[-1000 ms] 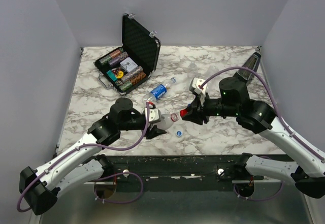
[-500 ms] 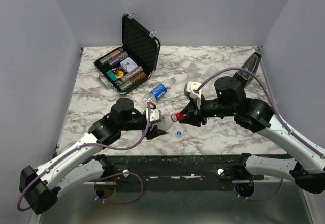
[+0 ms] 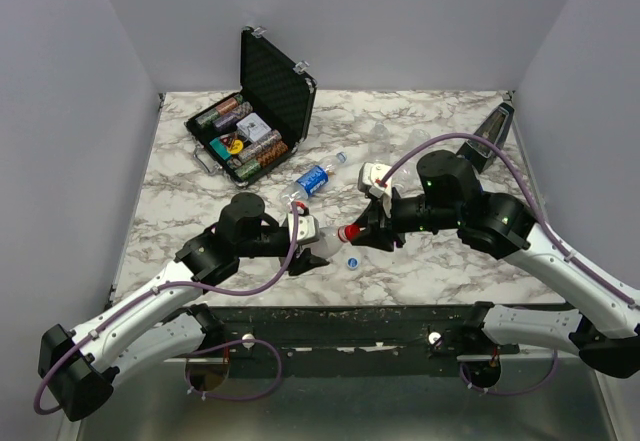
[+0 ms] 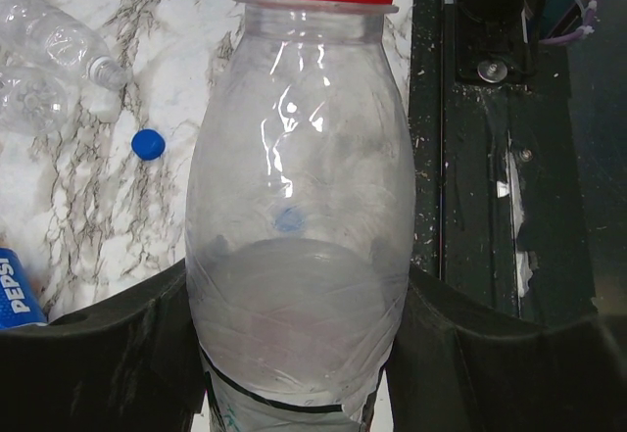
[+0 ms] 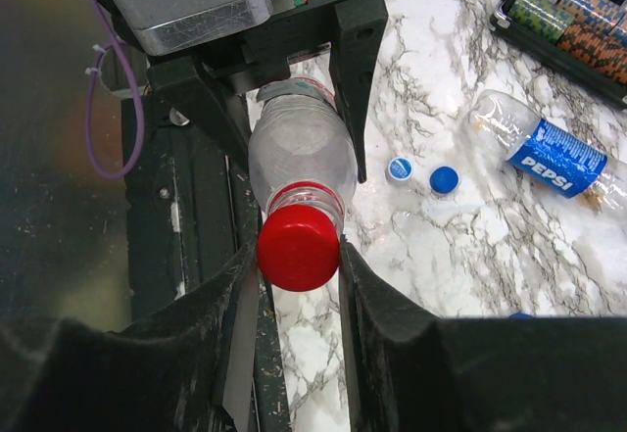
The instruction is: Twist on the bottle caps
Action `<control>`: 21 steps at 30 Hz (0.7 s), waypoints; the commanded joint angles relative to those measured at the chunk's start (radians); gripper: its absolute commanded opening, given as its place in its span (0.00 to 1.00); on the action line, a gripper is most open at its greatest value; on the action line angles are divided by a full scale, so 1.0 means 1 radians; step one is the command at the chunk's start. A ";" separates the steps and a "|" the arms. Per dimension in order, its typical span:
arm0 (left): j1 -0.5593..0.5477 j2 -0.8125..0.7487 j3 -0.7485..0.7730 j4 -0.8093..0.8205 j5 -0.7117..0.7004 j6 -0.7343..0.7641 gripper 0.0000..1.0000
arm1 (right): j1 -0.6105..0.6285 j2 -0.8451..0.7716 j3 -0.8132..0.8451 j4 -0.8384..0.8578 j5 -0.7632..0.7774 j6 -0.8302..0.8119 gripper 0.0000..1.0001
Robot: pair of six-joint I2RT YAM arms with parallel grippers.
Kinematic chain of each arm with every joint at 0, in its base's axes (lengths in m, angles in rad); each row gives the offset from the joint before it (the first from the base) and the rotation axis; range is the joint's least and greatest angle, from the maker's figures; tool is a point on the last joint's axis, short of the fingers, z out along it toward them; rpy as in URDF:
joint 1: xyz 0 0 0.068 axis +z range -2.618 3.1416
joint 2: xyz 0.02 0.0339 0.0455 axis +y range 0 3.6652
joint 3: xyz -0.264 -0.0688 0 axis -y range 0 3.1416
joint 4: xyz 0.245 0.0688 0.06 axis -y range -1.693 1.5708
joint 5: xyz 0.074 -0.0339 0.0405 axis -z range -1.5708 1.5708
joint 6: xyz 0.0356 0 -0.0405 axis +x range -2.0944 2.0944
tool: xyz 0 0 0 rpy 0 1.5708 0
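From above, the clear bottle (image 3: 325, 244) lies almost level near the front edge of the marble table (image 3: 450, 131), its long axis running left to right with the neck pointing right. The left gripper (image 3: 308, 241) clamps its body, and the right gripper (image 3: 358, 231) pinches the red cap (image 3: 346, 231) at its mouth. A blue cap (image 3: 352, 260) lies on the table just nearer the arms, and a Pepsi bottle (image 3: 318, 178) lies further back.

In the left wrist view the bottle runs straight away from the camera. It is thin glossy plastic with a rounded shoulder narrowing to a collar under the cap, and black fingers (image 4: 98, 354) press both flanks.

In the right wrist view the cap faces the lens end-on, a smooth red disc squeezed between two scuffed black fingers (image 5: 377, 295), with the bottle receding behind it
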 commanded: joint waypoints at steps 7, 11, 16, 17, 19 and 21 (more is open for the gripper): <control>-0.014 -0.003 -0.002 0.022 0.060 0.027 0.66 | 0.016 0.024 0.019 -0.018 -0.024 -0.013 0.41; -0.014 -0.010 -0.004 0.030 0.059 0.027 0.66 | 0.017 0.028 0.016 -0.014 -0.033 -0.013 0.43; -0.014 -0.020 -0.013 0.059 0.056 0.010 0.66 | 0.017 0.035 0.007 -0.011 -0.039 -0.007 0.44; -0.014 -0.020 -0.016 0.064 0.053 0.007 0.66 | 0.016 0.035 0.007 -0.011 -0.039 -0.008 0.45; -0.014 -0.022 -0.018 0.073 0.048 0.001 0.65 | 0.017 0.035 0.004 -0.011 -0.041 -0.007 0.45; -0.014 -0.025 -0.018 0.080 0.040 -0.005 0.65 | 0.016 0.033 0.001 -0.009 -0.044 -0.004 0.45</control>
